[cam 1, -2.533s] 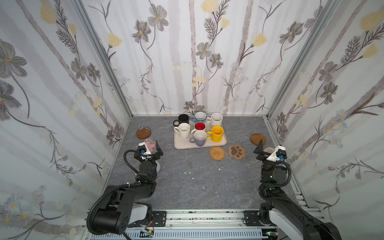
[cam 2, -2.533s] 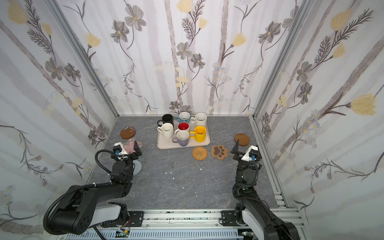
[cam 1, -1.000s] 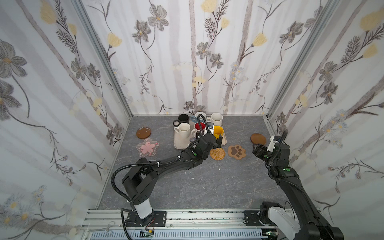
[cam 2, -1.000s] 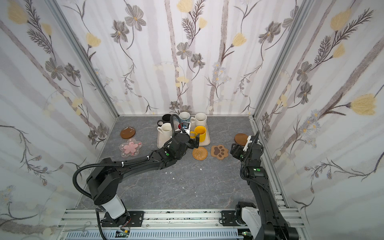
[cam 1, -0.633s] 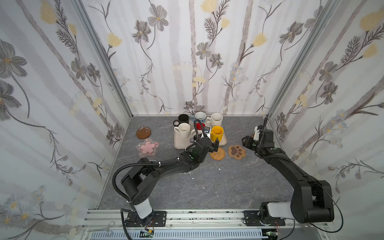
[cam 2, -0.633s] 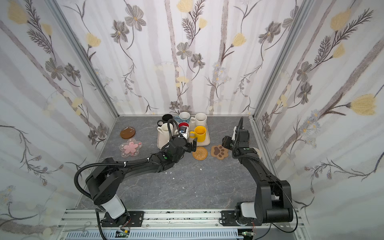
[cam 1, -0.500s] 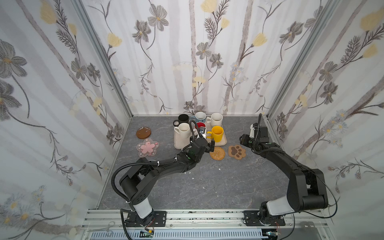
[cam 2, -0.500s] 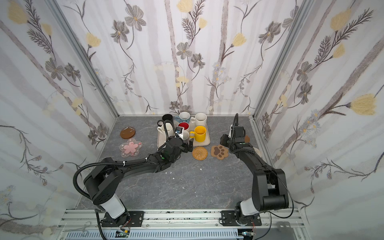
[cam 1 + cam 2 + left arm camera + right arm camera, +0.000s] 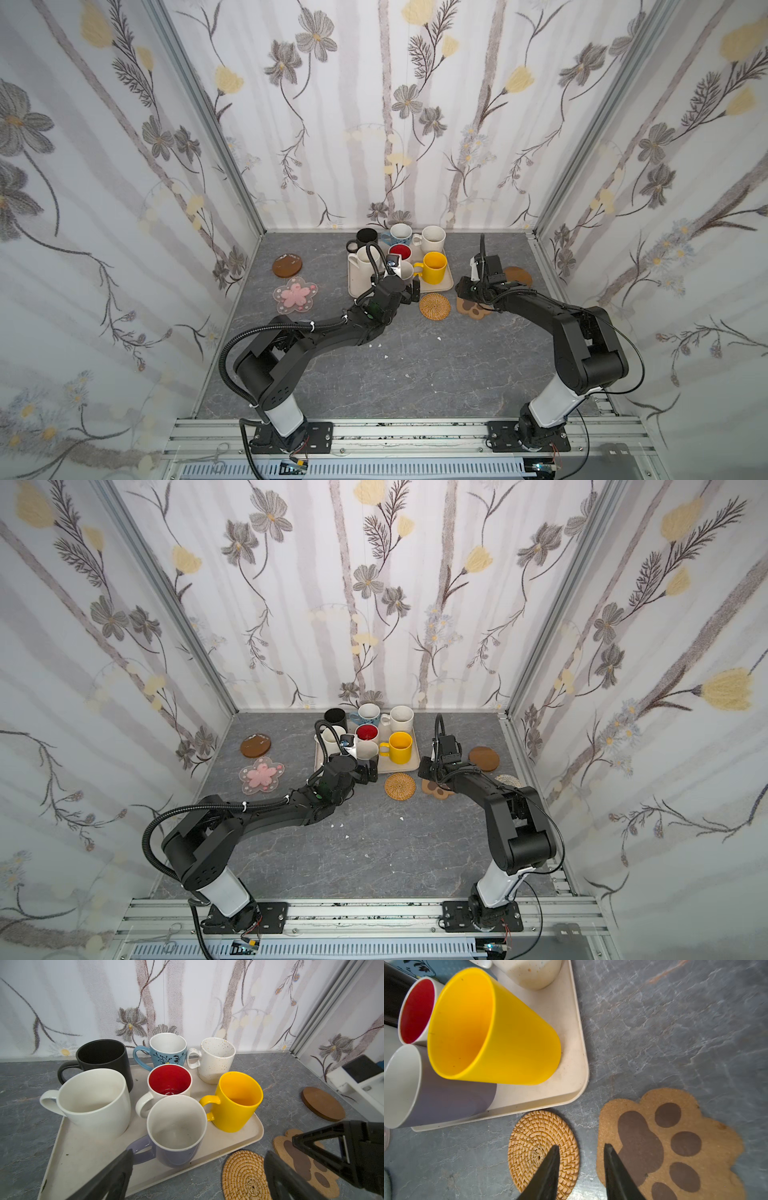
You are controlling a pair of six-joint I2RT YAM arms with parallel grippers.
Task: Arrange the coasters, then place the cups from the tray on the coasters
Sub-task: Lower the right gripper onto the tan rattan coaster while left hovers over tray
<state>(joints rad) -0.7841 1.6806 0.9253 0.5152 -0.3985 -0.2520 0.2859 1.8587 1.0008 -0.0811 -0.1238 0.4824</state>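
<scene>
In both top views the left gripper [image 9: 198, 1154] and its wrist cover most of the lavender mug [image 9: 368, 750] at the front edge of the tray [image 9: 409, 766]; only the rim shows. The right gripper [image 9: 581, 1147] overlies the tray-side part of the paw coaster [image 9: 474, 311]; contact cannot be determined. Right of the tray, the right arm hides most of a pale woven coaster [image 9: 508, 780]. In the right wrist view, the black mug [image 9: 392, 997] on the tray is cut off by the picture's edge.

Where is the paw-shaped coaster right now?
The paw coaster lies flat on the table, right of centre in both top views, beside the rattan coaster off the tray's near right corner.
</scene>
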